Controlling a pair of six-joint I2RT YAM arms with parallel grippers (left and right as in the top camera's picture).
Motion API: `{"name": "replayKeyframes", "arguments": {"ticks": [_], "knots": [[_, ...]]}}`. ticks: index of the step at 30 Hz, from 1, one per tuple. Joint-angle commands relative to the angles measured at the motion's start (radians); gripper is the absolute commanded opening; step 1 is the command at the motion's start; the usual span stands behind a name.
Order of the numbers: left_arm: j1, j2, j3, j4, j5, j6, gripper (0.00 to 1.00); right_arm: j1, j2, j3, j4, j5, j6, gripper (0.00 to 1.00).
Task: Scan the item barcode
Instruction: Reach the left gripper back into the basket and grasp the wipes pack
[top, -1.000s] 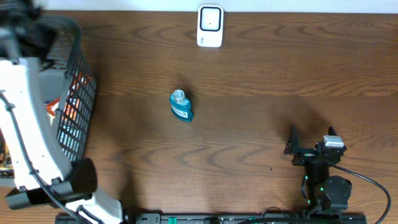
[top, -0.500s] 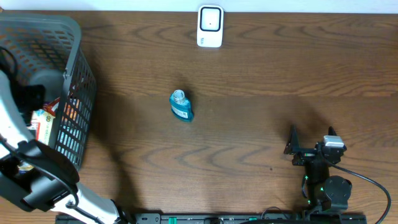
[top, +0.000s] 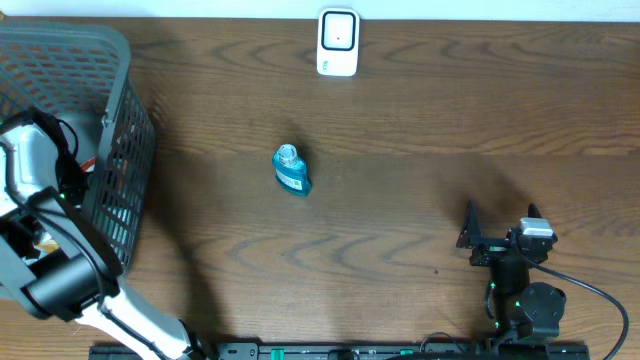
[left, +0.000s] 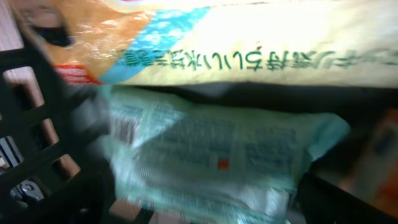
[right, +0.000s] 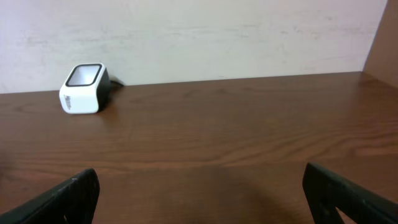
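**Left arm** (top: 28, 170). Change noted: over the last second it has swung across the basket (top: 132, 130) at the table's (top: 450, 130) far-left corner and dropped inside. Your wrist is now down among the stock. Judged meaning: you are at the picking stage, with nothing yet carried to the scanner (top: 338, 42). The scanner sits at the middle of the far edge, well apart from the basket.

**Left pincer.** Hidden under the arm from overhead, and its fingers are unclear in the wrist view. The jaws stand wide, with nothing seen clamped.

**Item, likely the pale green packet** (left: 211, 162). It lies in the basket and fills the wrist view directly ahead of the left pincer. It is close but not seen touching. A white-and-orange packet (left: 261, 50) overlaps its upper edge, and the basket wall is just beside it. No barcode is readable, as the picture is blurred.

**Blue bottle** (top: 291, 170). Mid-table, left of centre, apart from both arms and unchanged.

**Right pincer** (right: 199, 180). Open and empty, parked near the near-right corner, facing the scanner and unmoved.
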Motion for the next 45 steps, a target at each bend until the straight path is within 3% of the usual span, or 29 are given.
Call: {"name": "replayKeyframes", "arguments": {"ticks": [1,3,6,7,10,12,16,28,38,45], "knots": [[-0.002,0.07,-0.003,-0.004,-0.002,0.026,0.95,0.005,-0.002,-0.003,-0.002,0.011,-0.012,0.99],[-0.002,0.1,-0.003,-0.006,-0.002,0.026,0.94,0.005,-0.002,-0.003,-0.002,0.011,-0.012,0.99],[-0.002,0.134,-0.003,-0.015,-0.002,0.026,0.74,0.005,-0.002,-0.003,-0.002,0.011,-0.012,0.99],[-0.002,0.142,-0.003,-0.019,-0.002,0.026,0.65,0.005,-0.002,-0.003,-0.002,0.011,-0.012,0.99],[-0.002,0.143,-0.002,-0.03,-0.002,0.025,0.23,0.005,-0.002,-0.003,-0.002,0.011,-0.012,0.99],[-0.002,0.137,-0.002,-0.034,-0.002,0.025,0.08,0.005,-0.002,-0.003,-0.002,0.011,-0.012,0.99],[-0.001,0.126,0.053,-0.093,-0.003,0.026,0.07,0.005,-0.002,-0.003,-0.002,0.011,-0.012,0.99],[-0.001,-0.008,0.485,-0.334,-0.002,0.026,0.07,0.005,-0.002,-0.003,-0.002,0.011,-0.012,0.99],[-0.037,-0.323,0.512,-0.267,0.069,0.034,0.07,0.005,-0.002,-0.003,-0.002,0.011,-0.012,0.99],[-0.291,-0.556,0.512,-0.103,0.113,0.044,0.07,0.005,-0.002,-0.003,-0.002,0.011,-0.012,0.99]]}}
